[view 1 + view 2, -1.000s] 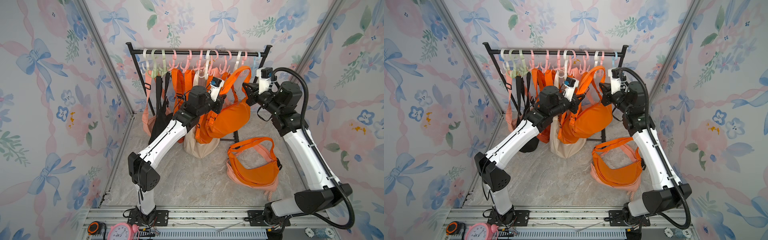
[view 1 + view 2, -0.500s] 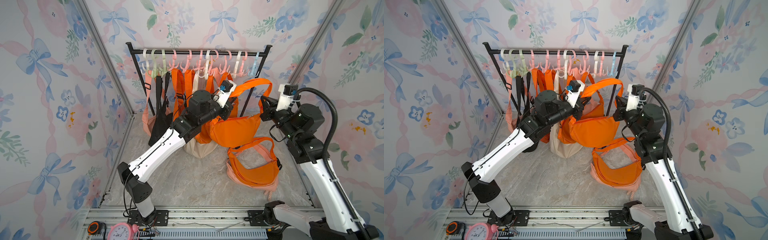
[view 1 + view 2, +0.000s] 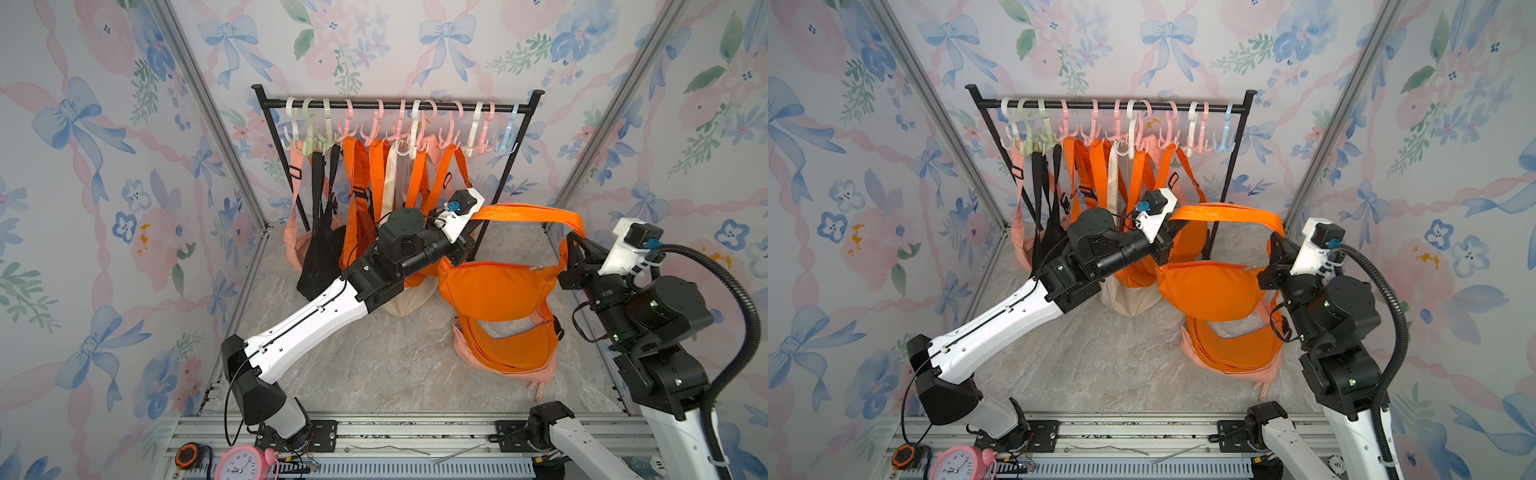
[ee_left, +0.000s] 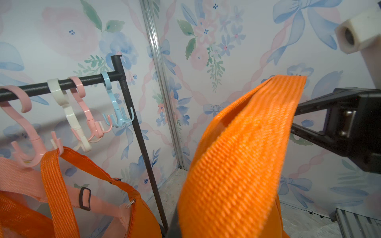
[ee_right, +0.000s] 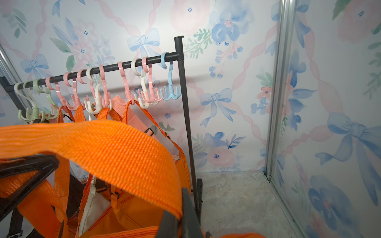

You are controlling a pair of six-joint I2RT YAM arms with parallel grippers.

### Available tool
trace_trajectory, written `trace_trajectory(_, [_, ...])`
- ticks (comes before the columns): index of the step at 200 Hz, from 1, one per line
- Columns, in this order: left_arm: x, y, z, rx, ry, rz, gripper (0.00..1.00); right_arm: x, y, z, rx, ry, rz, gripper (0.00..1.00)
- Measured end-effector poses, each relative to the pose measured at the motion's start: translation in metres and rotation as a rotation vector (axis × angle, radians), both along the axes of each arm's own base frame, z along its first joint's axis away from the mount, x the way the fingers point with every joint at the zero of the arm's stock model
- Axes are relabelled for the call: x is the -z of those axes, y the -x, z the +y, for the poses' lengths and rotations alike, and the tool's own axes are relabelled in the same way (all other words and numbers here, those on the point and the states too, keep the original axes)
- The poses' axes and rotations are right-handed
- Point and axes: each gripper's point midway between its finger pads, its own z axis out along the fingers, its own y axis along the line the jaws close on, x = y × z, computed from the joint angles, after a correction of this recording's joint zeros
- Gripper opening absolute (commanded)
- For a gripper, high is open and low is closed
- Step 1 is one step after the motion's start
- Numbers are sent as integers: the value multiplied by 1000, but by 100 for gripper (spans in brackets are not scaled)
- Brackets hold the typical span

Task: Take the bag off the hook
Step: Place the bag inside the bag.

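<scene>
Left wrist view fills up with the orange strap (image 4: pixel 243 148), and you can see it run across to the black fingers (image 4: pixel 321 102) of your other arm. Your left gripper (image 3: pixel 466 244) is clamped tight on the strap's left part and your right gripper (image 3: pixel 573 247) is pinched closed on its right part, so it stretches nearly level between them in both top views. The orange bag (image 3: pixel 498 291) hangs below it, clear of the hooks (image 3: pixel 376 129), nearer than the rack (image 3: pixel 395 107) and by the foot of its right post. Directly beneath the held bag, a second orange bag (image 3: pixel 511 351) lies on the marble floor (image 3: pixel 374 365) over a peach bag (image 3: pixel 540 376); whether the two orange bags touch, you cannot tell. Further left, other bags (image 3: pixel 320 249) hang from the hooks on the rail.
</scene>
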Motion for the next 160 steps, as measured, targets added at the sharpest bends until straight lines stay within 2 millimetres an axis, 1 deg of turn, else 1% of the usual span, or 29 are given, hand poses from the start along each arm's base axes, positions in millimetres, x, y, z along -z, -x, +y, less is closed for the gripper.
trace_trajectory(15, [-3,16,-10,37,1,-21,0,6,14,-7,19,-4,5,0])
trace_trajectory(32, [-3,35,-22,79,5,-38,0,7,30,-15,42,-11,-2,0])
trace_trajectory(65, [8,62,-40,145,-3,-37,0,13,57,-30,90,-15,-2,0])
trace_trajectory(76, [9,71,-45,163,-5,-38,0,17,63,-34,104,-13,8,0])
trace_trajectory(103, [7,100,-58,224,16,-49,0,30,80,-45,144,-5,36,0])
trace_trajectory(134, [17,131,-72,290,5,-42,0,47,101,-63,216,10,61,0])
trace_trajectory(149, [20,143,-76,319,3,-32,0,54,109,-70,241,17,74,0])
trace_trajectory(160, [21,148,-78,335,10,-22,0,58,111,-73,255,23,88,0])
